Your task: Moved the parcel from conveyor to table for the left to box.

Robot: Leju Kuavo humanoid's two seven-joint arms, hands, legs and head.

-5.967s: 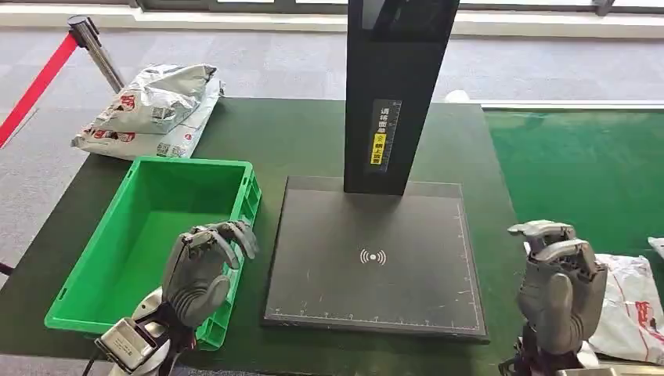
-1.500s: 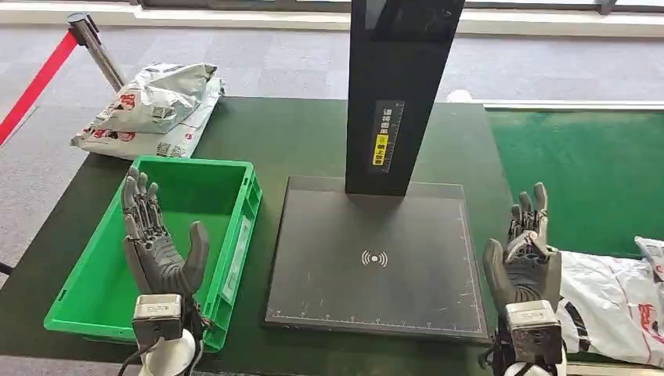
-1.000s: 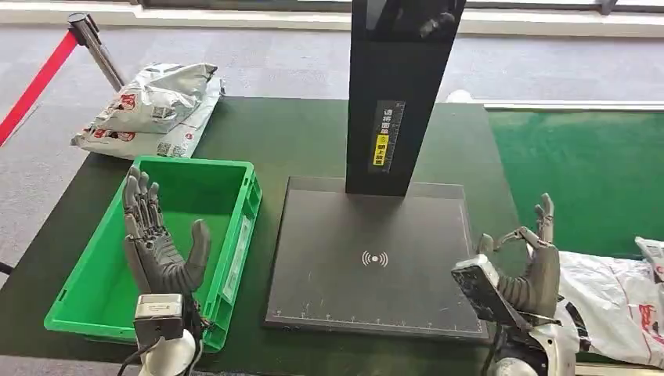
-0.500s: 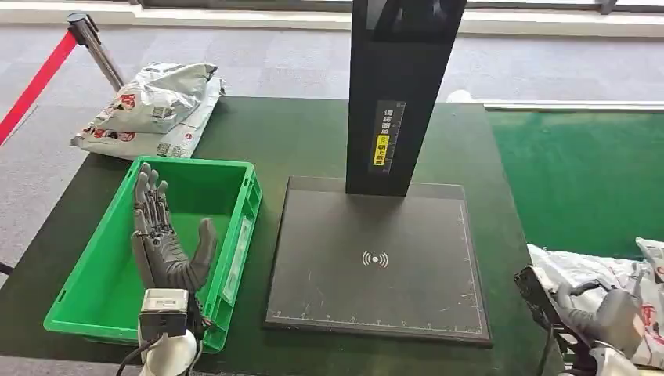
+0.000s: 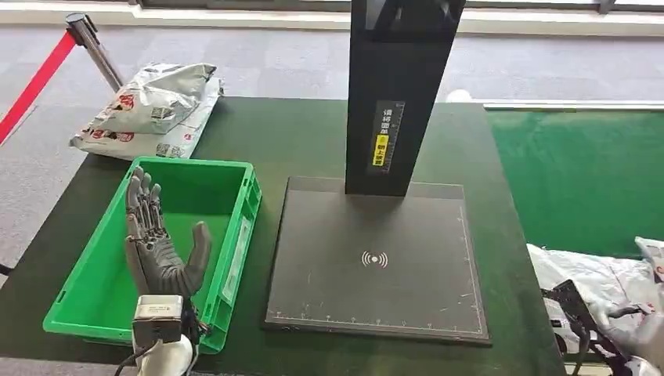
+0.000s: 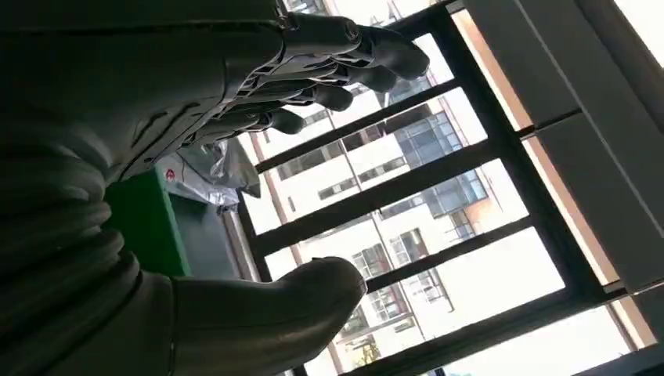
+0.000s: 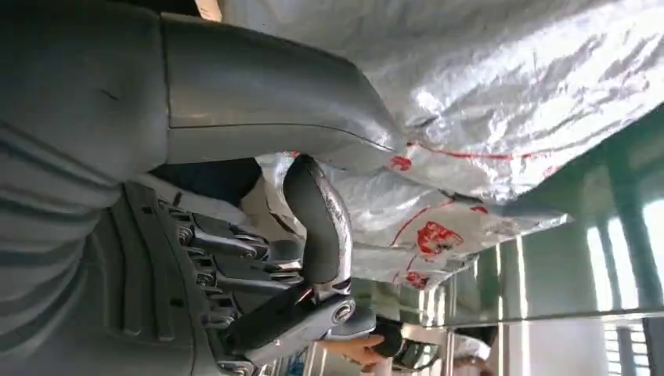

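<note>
Right hand (image 5: 626, 333) down at conveyor's near edge, thumb on crinkled silver plastic parcel (image 5: 595, 278), not gripping it. Lay lengthwise toward table. Left hand (image 5: 156, 247) spread, unladen, over green plastic crate (image 5: 243, 200), farther off.

Right hand (image 5: 626, 333) cut off by the head view's lower right corner, most of it out of frame. Its fingers (image 7: 317, 227) are open beside the parcel (image 5: 595, 278) and do not grip it. Parcel runs off the frame edge beyond the fingers; printing on it too small to read. Left hand's (image 5: 160, 251) wrist hides part of the green bin's (image 5: 102, 258) near wall.
</note>
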